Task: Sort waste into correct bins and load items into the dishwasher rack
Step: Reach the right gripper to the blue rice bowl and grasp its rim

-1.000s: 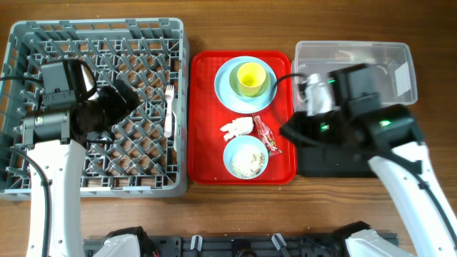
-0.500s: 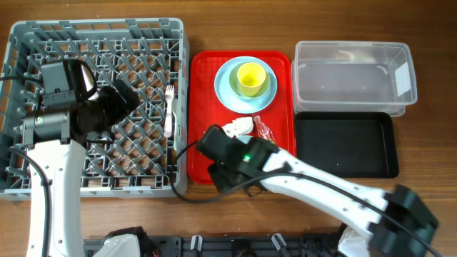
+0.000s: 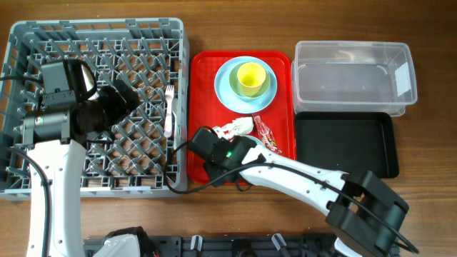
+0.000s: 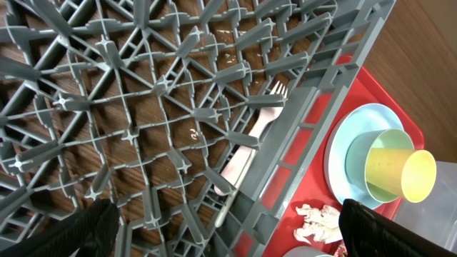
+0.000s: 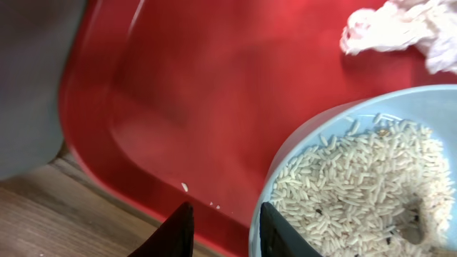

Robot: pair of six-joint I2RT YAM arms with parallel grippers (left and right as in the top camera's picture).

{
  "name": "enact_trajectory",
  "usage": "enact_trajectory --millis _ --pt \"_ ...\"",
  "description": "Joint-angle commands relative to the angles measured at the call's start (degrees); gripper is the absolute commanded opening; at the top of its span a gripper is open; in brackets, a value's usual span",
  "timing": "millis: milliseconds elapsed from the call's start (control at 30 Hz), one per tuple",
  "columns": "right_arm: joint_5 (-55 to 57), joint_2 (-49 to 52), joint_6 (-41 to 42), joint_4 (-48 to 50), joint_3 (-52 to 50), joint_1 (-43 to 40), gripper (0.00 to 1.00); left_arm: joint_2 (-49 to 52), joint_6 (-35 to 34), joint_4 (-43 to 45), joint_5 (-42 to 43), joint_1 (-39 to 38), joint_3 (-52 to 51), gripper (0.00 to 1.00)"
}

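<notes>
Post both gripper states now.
Left gripper: wide open, empty, over the rack.
Right gripper: slightly open at the bowl rim, not clamped.

Bowl [image 5: 289, 153] cut off btm/right in wrist view (overhead: hidden under right arm [image 3: 285, 170]).

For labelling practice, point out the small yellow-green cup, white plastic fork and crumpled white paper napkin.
Small yellow-green cup [image 3: 251, 77]: overhead view, its inside.
White plastic fork [image 4: 258, 123]: left wrist view, neck below tines.
Crumpled white paper napkin [image 5: 389, 32]: right wrist view, middle.
</notes>
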Motion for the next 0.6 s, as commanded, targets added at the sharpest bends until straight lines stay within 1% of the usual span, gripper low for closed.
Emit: enact_trajectory --millis 0,33,100,167,400,567 --pt "-0.3 1.6 0.6 -0.1 -0.3 -0.2 0.30 -0.2 -0.1 0.1 0.5 0.3 0.9 1.00" --pt "-0.3 1.6 0.6 -0.1 -0.3 -0.2 0.28 -0.2 -0.1 0.1 0.5 0.3 0.9 1.00" --pt "-0.3 1.6 0.6 -0.1 -0.3 -0.2 0.16 -0.2 -0.1 0.1 0.5 0.3 0.9 1.00" --pt "-0.3 1.6 0.7 -0.9 -0.3 -0.2 0.13 -0.2 -0.1 0.1 0.5 0.3 0.9 1.00" --pt "-0.3 1.6 0.8 -2.2 -0.4 -0.2 0.13 -0.2 -0.1 0.1 0.5 0.3 0.9 1.00" --pt "-0.3 1.6 0.8 -2.5 -0.4 -0.2 0.11 -0.2 -0.1 0.1 0.5 0.3 0.9 1.00"
